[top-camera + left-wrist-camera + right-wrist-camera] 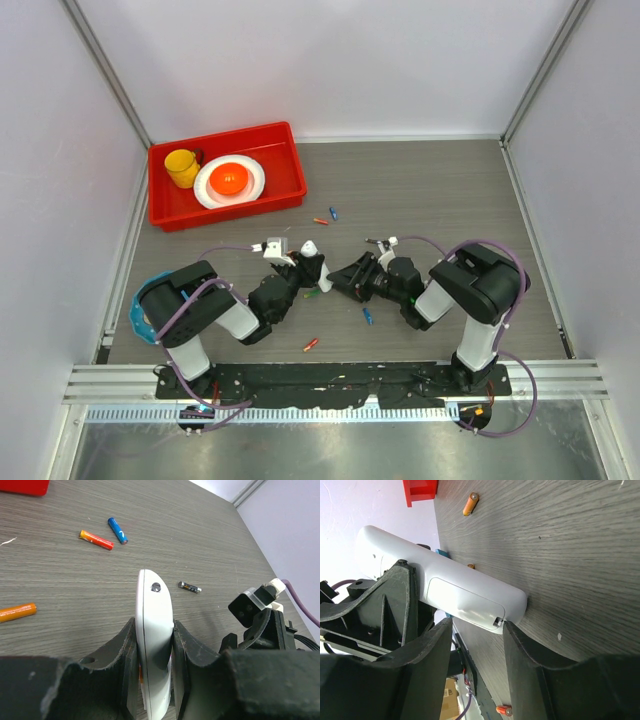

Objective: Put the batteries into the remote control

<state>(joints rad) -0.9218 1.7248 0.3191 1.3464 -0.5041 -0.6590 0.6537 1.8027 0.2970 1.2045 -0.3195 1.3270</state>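
– Fingers (117,652) of your left claw (155,630), hard against the lens: what have they got?
– They are clenched on the remote control (154,602). I pinch it by its two broad faces, one black finger on each side, and its rounded end sticks out past my fingertips.
– And the other claw?
– My right claw (475,630) is released, fingers spread. The remote's cover end sits just beyond the gap between them; whether one fingertip touches its corner, I cannot tell. Its back faces that wrist camera, with the battery cover (462,602) in place.
– Where is all this?
– Near the middle front of the table (450,200), between my two arms, claws facing each other.
– The batteries (311,344)?
– Loose on the wood. A blue one (118,530) and an orange-red one (96,539) lie near each other beyond the remote. A dark one (189,587) is off to the right and an orange one (17,612) is at the left edge.
– Anything else?
– A red bin (225,135) at the back left, holding a yellow cup (182,167) and a white plate (210,190).
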